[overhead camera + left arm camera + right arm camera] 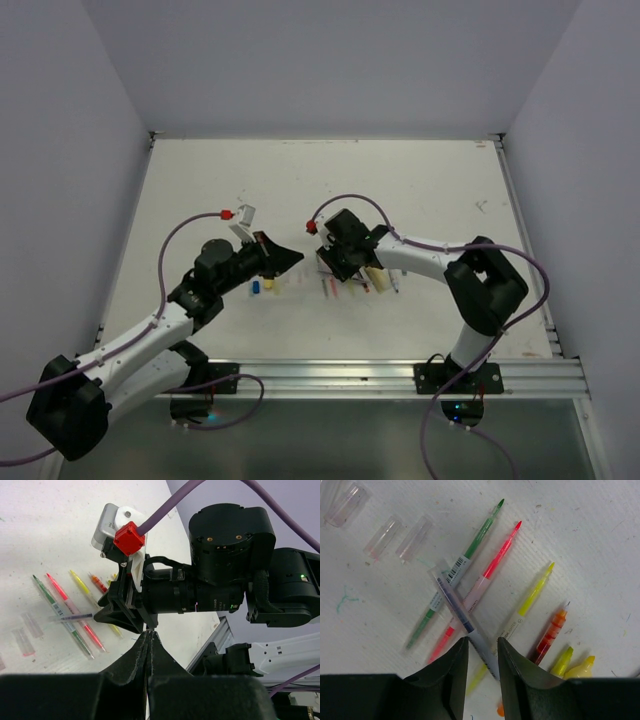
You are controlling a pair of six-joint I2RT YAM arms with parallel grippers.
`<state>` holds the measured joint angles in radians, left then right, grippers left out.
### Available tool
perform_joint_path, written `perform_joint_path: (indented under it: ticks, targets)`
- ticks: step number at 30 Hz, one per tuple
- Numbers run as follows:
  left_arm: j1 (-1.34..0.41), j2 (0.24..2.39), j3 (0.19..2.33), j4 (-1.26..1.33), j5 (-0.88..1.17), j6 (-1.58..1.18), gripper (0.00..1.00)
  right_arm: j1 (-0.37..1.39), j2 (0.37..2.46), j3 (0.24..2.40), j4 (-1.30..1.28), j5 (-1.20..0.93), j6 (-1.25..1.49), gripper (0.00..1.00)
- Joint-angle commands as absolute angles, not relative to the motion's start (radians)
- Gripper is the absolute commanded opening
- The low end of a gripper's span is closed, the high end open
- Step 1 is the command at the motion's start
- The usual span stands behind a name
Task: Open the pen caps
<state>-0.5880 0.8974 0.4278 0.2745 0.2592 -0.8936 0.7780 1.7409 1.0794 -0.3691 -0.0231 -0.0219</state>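
Note:
Several pens lie side by side on the white table: green, pink, yellow and orange, tips bare. A purple pen in a clear cap lies across them. My right gripper is open, its fingers either side of that pen's white barrel without touching; it also shows in the top view. Three clear caps lie loose at upper left. A blue cap and a yellow cap lie under my left gripper, which is shut and empty.
Two yellow highlighter pieces lie right of the orange pen. The two grippers' tips are close together over the pens. A metal rail runs along the near edge. White walls enclose the table on three sides.

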Motion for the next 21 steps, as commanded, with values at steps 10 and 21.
perform_joint_path:
  ticks: [10, 21]
  targets:
    - [-0.531, 0.888, 0.394, 0.351, 0.339, -0.877, 0.0, 0.796, 1.759, 1.074, -0.339, -0.021, -0.029, 0.26]
    - [-0.514, 0.881, 0.387, 0.353, 0.354, -0.888, 0.0, 0.807, 1.786, 1.055, -0.33, -0.003, -0.021, 0.22]
